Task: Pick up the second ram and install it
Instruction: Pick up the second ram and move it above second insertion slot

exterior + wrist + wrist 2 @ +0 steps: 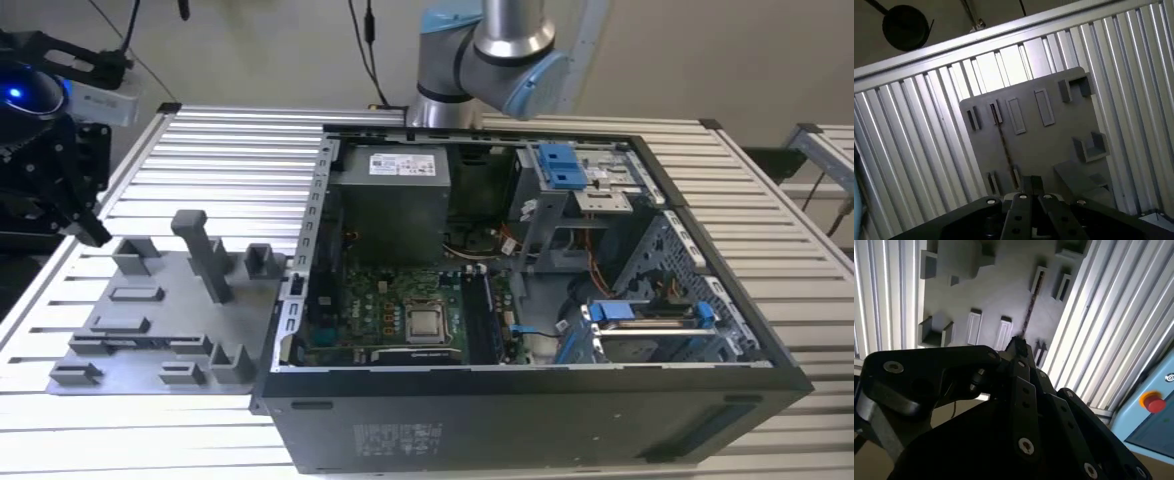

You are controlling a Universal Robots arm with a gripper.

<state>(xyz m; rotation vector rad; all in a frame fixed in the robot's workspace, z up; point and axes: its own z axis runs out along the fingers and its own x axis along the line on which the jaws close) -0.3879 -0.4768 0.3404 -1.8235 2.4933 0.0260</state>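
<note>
The second ram is sitting in the grey holder tray. It stands on its thin edge in a slot, so in both wrist views you basically get a skinny dark line running between two little clip posts. It runs close to one edge of the tray and parallel to it.

The gripper looks closed to me. The two fingertips sit right next to each other with just a seam between them, and nothing is pinched in there. In the second wrist view the gripper lines up with one end of the stick, but it's apart from it, not touching. It is well above the stick.

In the exterior view the gripper hangs over the tray's far corner on the exterior view's left, near the edge of the slatted metal table. The tray lies flat on the table with its side right up against the open PC case. The case is on its side with the green motherboard facing up. The arm comes up from behind the case at the table's far edge.

A red button on a light blue box shows past the table's edge in the second wrist view.
</note>
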